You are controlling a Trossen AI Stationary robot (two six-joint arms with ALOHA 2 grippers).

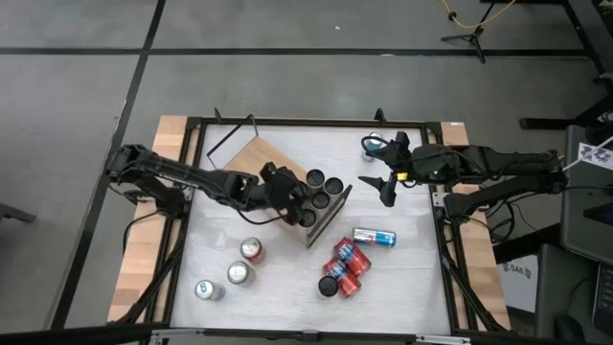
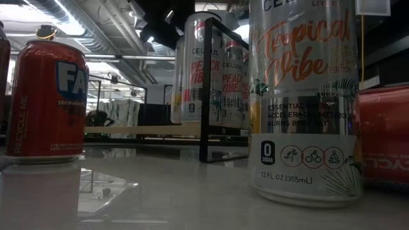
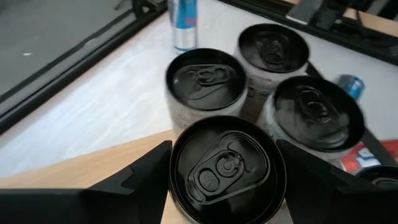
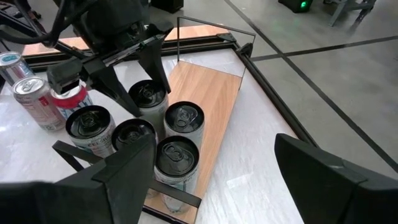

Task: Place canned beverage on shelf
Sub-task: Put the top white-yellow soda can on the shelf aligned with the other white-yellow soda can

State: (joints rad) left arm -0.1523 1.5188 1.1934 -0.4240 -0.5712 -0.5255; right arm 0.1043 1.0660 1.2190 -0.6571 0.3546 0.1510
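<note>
Leftmost on the white table (image 1: 412, 278), the left arm reaches in from the wooden edge toward the middle, its left gripper (image 1: 290, 203) set over the shelf (image 1: 257, 153), a light-wood board on a black wire frame lying at a slant across the tabletop. Seen from the left wrist, the two fingers (image 3: 140, 174) stand on either side of a black-topped can (image 3: 225, 167) standing on the board, one row back from its end wall; whether they press it I cannot tell. Four more black-topped cans (image 3: 205, 81) stand upright around it in a tight cluster on the same end of the shelf. Below the shelf, three cans (image 1: 251, 250) stand loose near the front-left of the table. Further right, a blue can (image 1: 374, 236) lies on its side, and just below it sit several red cans (image 1: 347, 264) bunched together. Farthest right, the right gripper (image 1: 375, 186) hovers over bare tabletop beside the shelf, jaws spread wide and holding nothing.
</note>
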